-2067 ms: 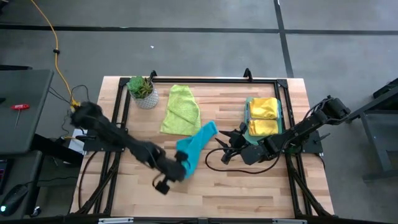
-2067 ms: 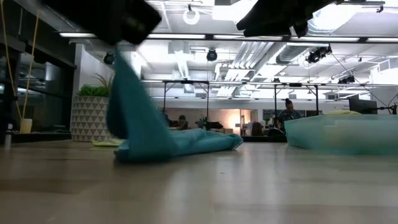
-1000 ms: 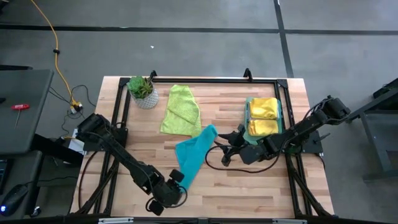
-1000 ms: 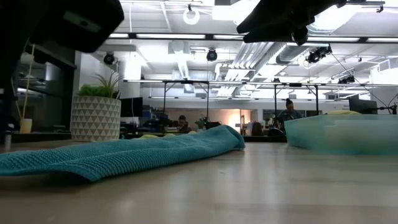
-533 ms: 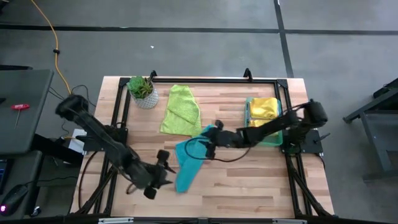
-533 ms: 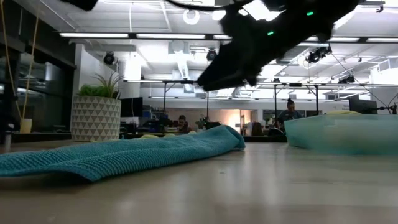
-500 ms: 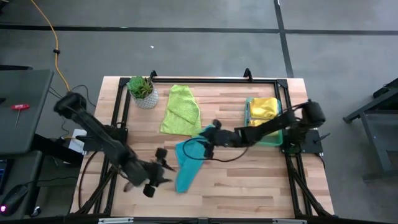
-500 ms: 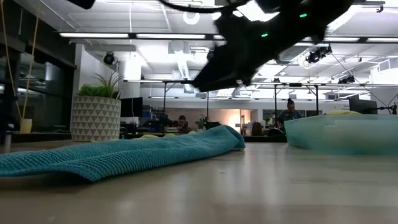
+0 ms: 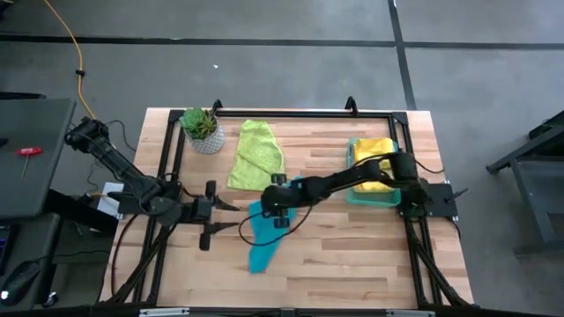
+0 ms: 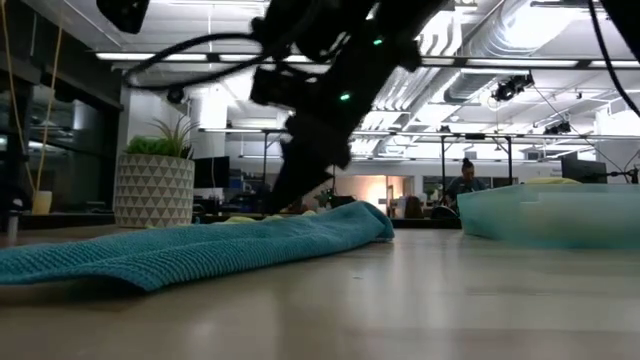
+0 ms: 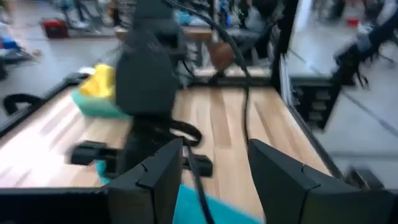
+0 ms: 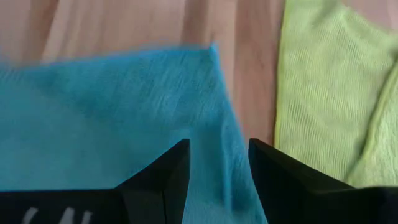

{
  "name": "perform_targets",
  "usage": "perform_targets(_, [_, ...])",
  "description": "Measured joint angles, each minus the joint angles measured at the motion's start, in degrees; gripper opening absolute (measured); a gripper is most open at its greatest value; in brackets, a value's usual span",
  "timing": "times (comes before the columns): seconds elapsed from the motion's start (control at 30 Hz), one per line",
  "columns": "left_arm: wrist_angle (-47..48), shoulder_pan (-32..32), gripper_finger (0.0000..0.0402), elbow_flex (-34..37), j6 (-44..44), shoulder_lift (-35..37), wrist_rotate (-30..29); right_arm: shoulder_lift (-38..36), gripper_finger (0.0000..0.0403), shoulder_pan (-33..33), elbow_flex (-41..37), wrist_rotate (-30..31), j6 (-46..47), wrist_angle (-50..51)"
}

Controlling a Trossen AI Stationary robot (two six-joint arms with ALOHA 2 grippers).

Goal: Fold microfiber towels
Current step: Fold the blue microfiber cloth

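The teal towel [image 9: 264, 231] is lying at the high view's centre. The right gripper [image 9: 275, 211], jaws parted, is hovering over its upper edge; it should pinch one corner cleanly. The left gripper [image 9: 231, 216] is waiting open-jawed just left of it.

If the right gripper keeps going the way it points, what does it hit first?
Most likely the teal towel, directly ahead of the open right gripper; the lime towel lies just beyond its edge.
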State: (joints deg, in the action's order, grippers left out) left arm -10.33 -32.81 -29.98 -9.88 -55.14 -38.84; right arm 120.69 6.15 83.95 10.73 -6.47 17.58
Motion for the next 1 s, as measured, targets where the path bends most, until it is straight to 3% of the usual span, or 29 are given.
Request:
perform_targets(0.2, [1.5, -1.04, 0.0173, 0.45, 0.06, 0.47, 0.36, 3.15, 0.0157, -1.46, 2.76, -0.07, -0.21, -0.73])
perform_targets(0.33, [0.6, -1.36, 0.0172, 0.28, 0.45, 0.19, 0.68, 4.5, 0.0151, -2.7, 2.6, -3.41, 0.09, -1.02])
perform_targets(0.77, [0.25, -1.78, 0.0172, 0.22, 1.63, 0.71, 0.65, 4.8, 0.0105, -3.25, 2.55, -5.27, 0.22, -1.89])
perform_targets(1.0, [0.17, -1.78, 0.0172, 0.22, 1.54, 0.71, -0.12, 4.8, 0.0101, -3.3, 2.55, -6.29, 0.33, -1.07])
